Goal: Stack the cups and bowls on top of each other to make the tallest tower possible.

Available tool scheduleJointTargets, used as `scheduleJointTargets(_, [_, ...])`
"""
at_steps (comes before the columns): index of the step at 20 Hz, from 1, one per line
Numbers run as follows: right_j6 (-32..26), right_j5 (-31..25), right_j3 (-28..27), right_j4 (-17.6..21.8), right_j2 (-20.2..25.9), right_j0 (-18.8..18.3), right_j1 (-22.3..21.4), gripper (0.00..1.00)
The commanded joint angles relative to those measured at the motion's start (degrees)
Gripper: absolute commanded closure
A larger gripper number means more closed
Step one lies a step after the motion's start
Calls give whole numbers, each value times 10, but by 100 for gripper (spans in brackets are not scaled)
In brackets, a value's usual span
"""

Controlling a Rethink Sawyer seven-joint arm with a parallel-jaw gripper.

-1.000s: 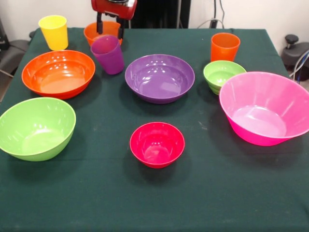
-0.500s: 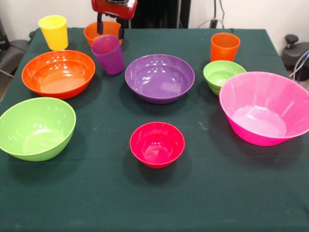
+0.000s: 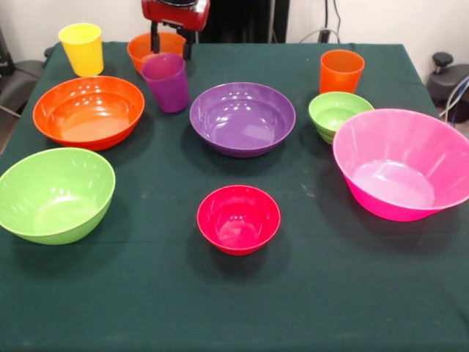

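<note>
Step in hand: You had nothing stacked yet; every cup and bowl sat apart on the bench (image 3: 234, 308). I judged this the approach to a first pick at the far side.
Hand: Your hand (image 3: 171, 40) hung at the top edge, over the small orange bowl (image 3: 146, 47) and just behind the purple cup (image 3: 166, 82). Two dark fingers (image 3: 154, 37) pointed straight down with a gap between them, spread and holding nothing.
Arm pose: Only the red wrist housing showed above the fingers; the rest was cut off by the frame.
Tower base: The small red-magenta bowl (image 3: 238, 218) stood alone and empty near the middle of the bench, well apart from the hand.
Other cups: Yellow cup (image 3: 81, 48) at the far corner; orange cup (image 3: 341, 70) beside the small green bowl (image 3: 339, 114).
Large bowls: Orange bowl (image 3: 88, 111), lime green bowl (image 3: 55, 194), purple bowl (image 3: 242, 118), pink bowl (image 3: 403, 163), all upright.
Next move: You probably needed to drop the fingers around the purple cup, close, lift, and carry it to the red-magenta bowl.
</note>
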State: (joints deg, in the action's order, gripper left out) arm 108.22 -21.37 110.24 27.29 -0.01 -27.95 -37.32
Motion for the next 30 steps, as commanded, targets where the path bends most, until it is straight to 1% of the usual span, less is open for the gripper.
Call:
scheduleJointTargets(1, [32, 76, 19, 49, 25, 22, 66, 0])
scheduleJointTargets(3, [33, 76, 11, 46, 27, 22, 73, 0])
scheduleJointTargets(7, [32, 73, 8, 41, 32, 20, 71, 0])
scheduleJointTargets(22, [35, 92, 25, 43, 22, 23, 70, 0])
scheduleJointTargets(30, [30, 80, 23, 39, 24, 25, 65, 0])
